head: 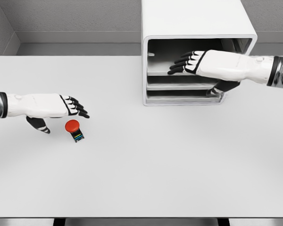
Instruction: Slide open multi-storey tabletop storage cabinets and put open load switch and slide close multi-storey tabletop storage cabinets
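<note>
A white multi-storey cabinet (pixel 198 19) stands at the back of the table, its front showing dark shelves and drawer edges. My right hand (pixel 181 63) reaches across its upper opening, fingers stretched out flat, thumb hanging lower by the cabinet's right side. The load switch (pixel 74 129), with a red round button on a small dark body, lies on the table at the left. My left hand (pixel 78 107) hovers just above and left of it, fingers extended, holding nothing.
The white table (pixel 155 165) spreads wide in front of the cabinet. Its front edge runs along the bottom of the view. A grey wall rises behind the cabinet.
</note>
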You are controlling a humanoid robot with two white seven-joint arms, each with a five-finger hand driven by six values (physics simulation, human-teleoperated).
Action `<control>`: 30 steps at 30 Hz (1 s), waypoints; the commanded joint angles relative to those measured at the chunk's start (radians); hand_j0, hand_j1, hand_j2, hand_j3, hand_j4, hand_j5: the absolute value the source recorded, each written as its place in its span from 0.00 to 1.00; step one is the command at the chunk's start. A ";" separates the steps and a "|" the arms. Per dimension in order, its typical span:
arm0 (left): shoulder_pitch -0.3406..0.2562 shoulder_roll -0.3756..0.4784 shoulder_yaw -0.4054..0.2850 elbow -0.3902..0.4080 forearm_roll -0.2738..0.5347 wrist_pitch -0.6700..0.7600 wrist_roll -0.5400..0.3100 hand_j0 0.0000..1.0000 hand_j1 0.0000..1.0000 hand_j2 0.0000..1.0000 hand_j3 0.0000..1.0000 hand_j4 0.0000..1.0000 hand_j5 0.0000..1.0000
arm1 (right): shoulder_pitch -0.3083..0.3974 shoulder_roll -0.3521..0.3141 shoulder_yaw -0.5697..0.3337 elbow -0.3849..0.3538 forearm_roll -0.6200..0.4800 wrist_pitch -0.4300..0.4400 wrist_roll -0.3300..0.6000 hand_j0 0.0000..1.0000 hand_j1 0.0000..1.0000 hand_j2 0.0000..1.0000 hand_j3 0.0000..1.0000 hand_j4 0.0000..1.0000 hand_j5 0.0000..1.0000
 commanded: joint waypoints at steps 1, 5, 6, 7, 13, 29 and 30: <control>-0.002 -0.017 -0.001 0.001 -0.011 0.002 -0.001 1.00 1.00 1.00 1.00 1.00 1.00 | -0.003 0.022 0.023 0.043 -0.006 0.003 0.000 1.00 1.00 1.00 1.00 1.00 1.00; -0.002 -0.029 -0.001 0.015 -0.031 0.002 -0.005 1.00 1.00 1.00 1.00 1.00 1.00 | -0.018 0.043 0.037 0.069 -0.006 0.003 0.000 1.00 1.00 1.00 1.00 1.00 1.00; -0.002 -0.032 -0.001 0.015 -0.032 0.002 -0.004 1.00 1.00 1.00 1.00 1.00 1.00 | -0.021 0.048 0.038 0.071 -0.006 0.003 0.000 1.00 1.00 1.00 1.00 1.00 1.00; 0.000 -0.038 -0.001 0.015 -0.032 0.002 -0.004 1.00 1.00 1.00 1.00 1.00 1.00 | -0.026 0.052 0.046 0.074 -0.006 0.003 0.000 1.00 1.00 1.00 1.00 1.00 1.00; 0.005 -0.046 -0.003 0.009 -0.029 0.002 -0.002 1.00 1.00 1.00 1.00 1.00 1.00 | -0.038 0.082 0.067 0.095 -0.006 0.003 0.000 1.00 1.00 1.00 1.00 1.00 1.00; 0.018 -0.060 -0.012 0.004 -0.029 0.002 -0.002 0.89 0.89 0.89 0.89 0.89 0.89 | -0.089 0.149 0.092 0.267 -0.004 0.003 0.000 1.00 1.00 1.00 1.00 1.00 1.00; 0.017 -0.060 -0.024 0.003 -0.029 0.002 -0.002 0.89 0.89 0.89 0.89 0.89 0.89 | -0.089 0.149 0.092 0.272 -0.004 0.003 0.000 1.00 1.00 1.00 1.00 1.00 1.00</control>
